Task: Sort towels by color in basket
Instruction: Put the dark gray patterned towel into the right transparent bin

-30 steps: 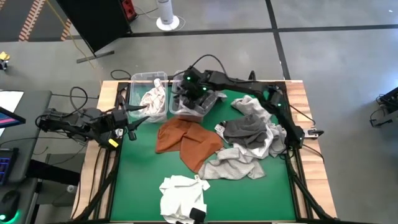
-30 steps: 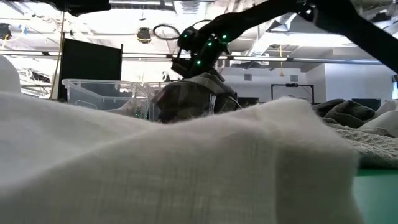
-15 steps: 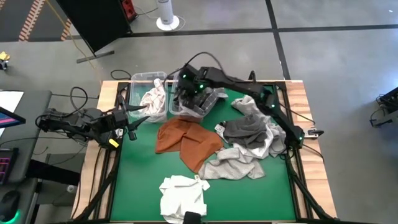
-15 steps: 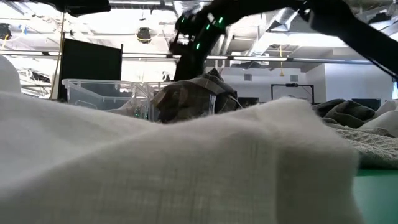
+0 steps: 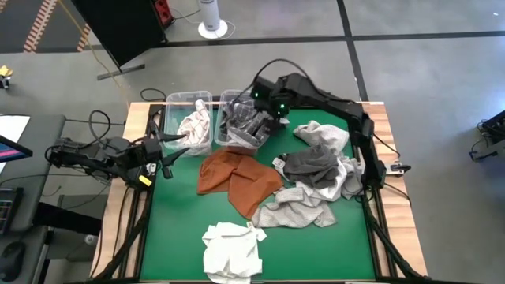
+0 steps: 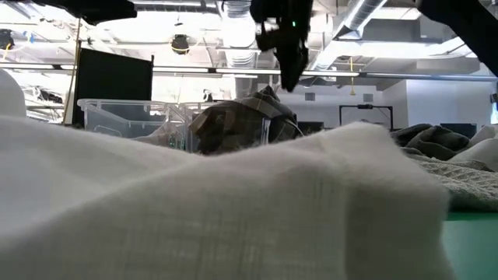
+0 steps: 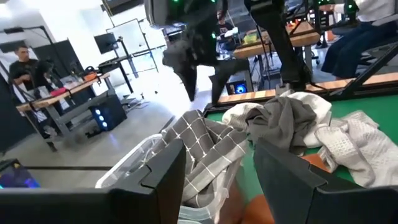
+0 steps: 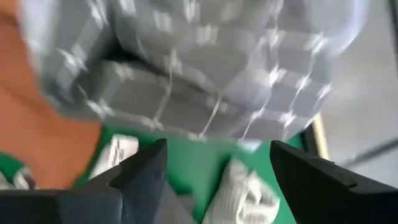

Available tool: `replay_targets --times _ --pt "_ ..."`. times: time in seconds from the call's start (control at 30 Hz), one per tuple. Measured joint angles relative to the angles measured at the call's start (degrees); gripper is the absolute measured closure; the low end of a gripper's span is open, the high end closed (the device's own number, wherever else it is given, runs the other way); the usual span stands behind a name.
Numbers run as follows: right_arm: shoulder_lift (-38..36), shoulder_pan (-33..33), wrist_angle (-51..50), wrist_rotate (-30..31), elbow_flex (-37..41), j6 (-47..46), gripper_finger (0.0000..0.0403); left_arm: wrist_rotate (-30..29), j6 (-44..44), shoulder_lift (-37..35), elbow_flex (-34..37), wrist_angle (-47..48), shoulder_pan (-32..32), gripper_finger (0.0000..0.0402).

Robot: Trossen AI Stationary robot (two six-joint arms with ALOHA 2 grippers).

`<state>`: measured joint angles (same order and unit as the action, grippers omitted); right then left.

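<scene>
My right gripper (image 5: pixel 272 110) hangs with its fingers (image 8: pixel 146 171) spread apart and holding nothing. Just below and beside it the grid towel (image 5: pixel 243 126) lies heaped in the right bin (image 5: pixel 230 98), spilling over the rim. On that bin's far side from the gripper, the checked towel (image 5: pixel 194 125) sits in the left bin (image 5: pixel 181 98). My left gripper (image 5: pixel 167 150) waits by that bin, fingers (image 7: pixel 163 171) parted, empty. The orange towel (image 5: pixel 237 177), the grey towels (image 5: pixel 316 177) and the white towel (image 5: pixel 231 246) lie on the mat (image 5: pixel 170 229), nearer me than the bins
</scene>
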<state>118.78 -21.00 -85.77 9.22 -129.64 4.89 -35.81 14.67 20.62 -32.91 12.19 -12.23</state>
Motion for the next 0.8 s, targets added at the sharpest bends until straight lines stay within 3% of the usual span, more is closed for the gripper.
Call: replay_targets --times 0.1,0.27,0.67,0.8 --pt "-0.65 -0.57 0.95 0.85 5.87 0.09 0.0096 0.88 -1.86 -0.17 -0.02 1.36 -0.04 0.0221" --pt "-2.46 -1.94 9.0 8.32 16.68 1.98 0.0097 2.04 -4.24 -0.18 -0.02 3.36 -0.09 0.0221" --pt "-5.27 -5.83 37.39 5.86 37.41 9.66 0.01 2.16 -6.04 -0.19 -0.02 4.88 -0.11 0.0221" --pt "-5.2 -5.49 45.24 5.89 39.88 11.14 0.014 2.16 -6.88 -0.17 -0.02 5.13 -0.11 0.0221"
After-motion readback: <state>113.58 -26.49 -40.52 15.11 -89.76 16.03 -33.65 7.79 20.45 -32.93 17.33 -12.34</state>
